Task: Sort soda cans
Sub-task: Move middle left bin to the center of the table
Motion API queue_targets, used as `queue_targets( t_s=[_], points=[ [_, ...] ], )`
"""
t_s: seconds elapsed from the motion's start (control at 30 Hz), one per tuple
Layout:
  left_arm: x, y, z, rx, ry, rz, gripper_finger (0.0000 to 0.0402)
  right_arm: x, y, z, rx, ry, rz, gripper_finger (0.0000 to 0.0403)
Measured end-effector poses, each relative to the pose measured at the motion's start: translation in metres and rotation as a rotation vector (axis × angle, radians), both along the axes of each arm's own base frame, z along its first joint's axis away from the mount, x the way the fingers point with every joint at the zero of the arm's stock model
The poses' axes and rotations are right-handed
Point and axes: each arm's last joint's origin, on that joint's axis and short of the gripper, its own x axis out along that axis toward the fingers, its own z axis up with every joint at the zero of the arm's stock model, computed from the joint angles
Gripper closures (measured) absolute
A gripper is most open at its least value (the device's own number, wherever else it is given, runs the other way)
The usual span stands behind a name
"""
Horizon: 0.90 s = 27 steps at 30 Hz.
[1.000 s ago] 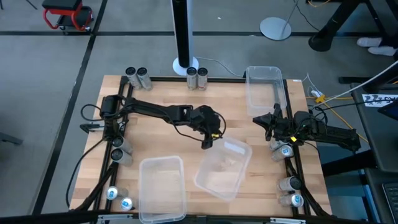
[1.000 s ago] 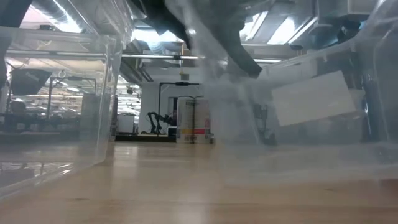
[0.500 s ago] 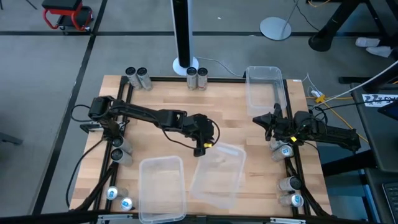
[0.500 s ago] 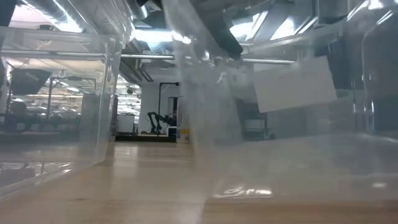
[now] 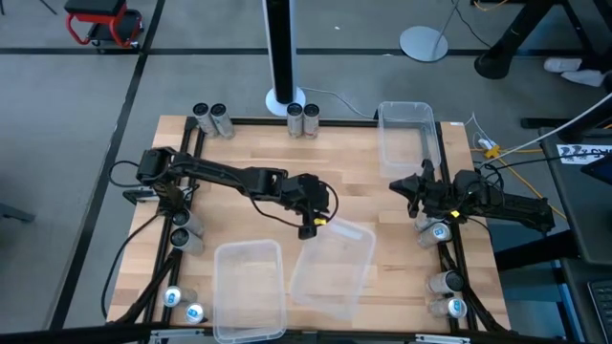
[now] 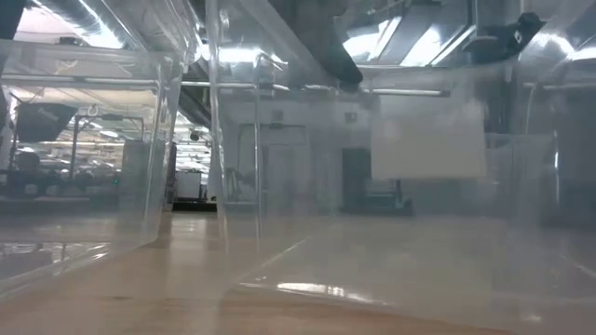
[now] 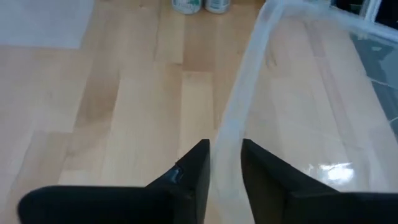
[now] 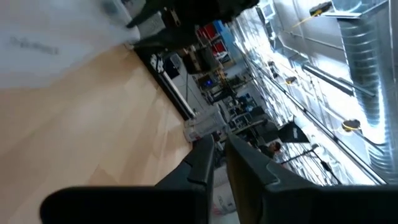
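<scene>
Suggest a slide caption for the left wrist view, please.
Left gripper straddles the rim of a clear bin on the wooden table.
</scene>
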Motion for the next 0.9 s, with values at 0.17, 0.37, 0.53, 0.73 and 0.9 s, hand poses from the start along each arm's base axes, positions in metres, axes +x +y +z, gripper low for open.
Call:
queue_targets(
  t_s=[0.17, 0.37, 0.53, 0.73, 0.9],
  points=[
    [0.001, 0.006, 0.0, 0.037, -0.008, 0.035, 0.0266, 0.0, 0.0, 0.004, -0.008, -0.039, 0.016, 0.0358],
    [-0.001, 0.013, 0.017, 0.045, -0.008, 0.047, 0.0215, -0.001, 0.002, 0.011, -0.022, -0.117, 0.082, 0.0358],
    [-0.015, -0.002, 0.04, 0.045, 0.009, 0.011, 0.0199, -0.001, 0.003, 0.013, -0.015, -0.128, 0.091, 0.0344],
    [-0.03, -0.047, 0.031, 0.067, 0.129, -0.125, 0.0202, 0.008, 0.004, 0.017, 0.027, -0.147, 0.159, 0.0282],
    [-0.038, -0.074, 0.029, 0.071, 0.151, -0.196, 0.0203, 0.021, 0.003, 0.017, 0.05, -0.128, 0.185, 0.0244]
  ],
)
